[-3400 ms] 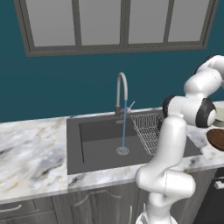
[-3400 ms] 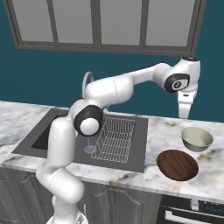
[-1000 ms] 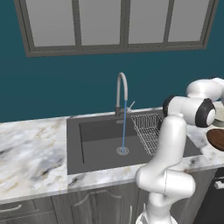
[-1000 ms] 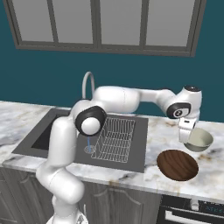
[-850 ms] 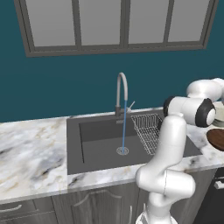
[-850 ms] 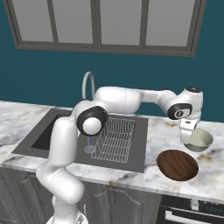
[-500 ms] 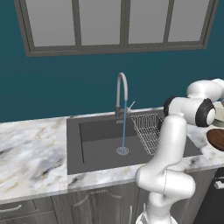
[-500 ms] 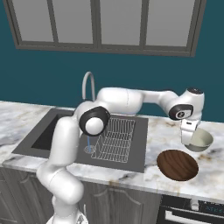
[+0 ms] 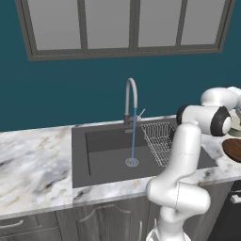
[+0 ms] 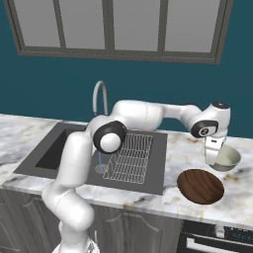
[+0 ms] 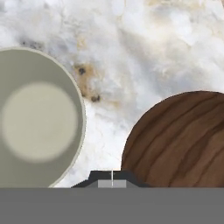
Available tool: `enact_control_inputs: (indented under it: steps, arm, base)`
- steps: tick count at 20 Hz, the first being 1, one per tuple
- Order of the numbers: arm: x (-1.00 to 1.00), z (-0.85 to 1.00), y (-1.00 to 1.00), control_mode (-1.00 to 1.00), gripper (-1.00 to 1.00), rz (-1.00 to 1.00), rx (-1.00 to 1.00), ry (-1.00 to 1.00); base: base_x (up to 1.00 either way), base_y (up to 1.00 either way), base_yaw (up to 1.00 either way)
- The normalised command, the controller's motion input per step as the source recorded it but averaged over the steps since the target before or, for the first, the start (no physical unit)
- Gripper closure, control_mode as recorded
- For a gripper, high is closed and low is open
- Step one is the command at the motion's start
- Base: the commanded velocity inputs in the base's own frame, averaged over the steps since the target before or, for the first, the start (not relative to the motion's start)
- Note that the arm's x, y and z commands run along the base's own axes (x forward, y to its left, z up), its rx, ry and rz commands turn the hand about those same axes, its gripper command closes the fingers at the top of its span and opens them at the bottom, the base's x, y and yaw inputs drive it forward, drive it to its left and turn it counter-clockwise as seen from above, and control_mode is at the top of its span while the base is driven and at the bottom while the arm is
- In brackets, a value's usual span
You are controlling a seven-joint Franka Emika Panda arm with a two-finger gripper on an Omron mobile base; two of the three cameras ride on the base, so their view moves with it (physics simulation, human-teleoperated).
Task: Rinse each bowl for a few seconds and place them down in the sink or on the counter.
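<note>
**Gripper lowered to the cream bowl's rim**

Since the earliest pictures the white arm has dropped its hand from high above the counter to just beside the pale cream-green round bowl (image 10: pixel 226 159); over the last second it has only crept a little lower and to the right. Both bowls sit where they sat before.

From the right base view, the two-finger gripper (image 10: pixel 213 156) hangs at the near-left rim of the cream-green bowl, fingers pressed together with nothing between them. Whether they touch the rim cannot be told.

Both bowls stand on the white-grey veined marble counter (image 10: pixel 183 157), right of the wide dark grey rectangular sink (image 10: pixel 64 148). The dark reddish-brown wood-grained round bowl (image 10: pixel 200 186) lies just in front of the cream one, near the counter's front edge. Seen from the hand, the cream-green bowl (image 11: pixel 37 124) and the brown bowl (image 11: pixel 179 140) lie apart, with a strip of marble (image 11: pixel 144 48) between them.

A thin stream of blue water (image 9: pixel 133 136) runs from the curved chrome faucet (image 9: pixel 131 100) to the round steel drain (image 9: pixel 132 162). A wire dish rack (image 9: pixel 160 139) sits in the right part of the basin.
</note>
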Motion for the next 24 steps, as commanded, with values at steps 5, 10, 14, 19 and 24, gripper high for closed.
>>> enact_control_inputs:
  steps: [5,10,14,19,24]
  arm:
    - [0.11,-0.09,-0.15,-1.0,1.0,0.0,0.0,0.0]
    - [0.09,-0.09,-0.2,-1.0,1.0,0.0,0.0,0.0]
    - [0.12,-0.1,-0.23,-1.0,1.0,0.01,0.02,0.0]
    - [0.12,-0.11,-0.24,-1.0,1.0,0.1,0.08,0.02]
    - [0.17,-0.12,-0.22,-1.0,1.0,0.11,0.08,0.05]
  base:
    - [0.0,0.0,0.0]
    - [0.0,0.0,0.0]
    - [0.0,0.0,0.0]
    - [0.0,0.0,0.0]
    - [0.0,0.0,0.0]
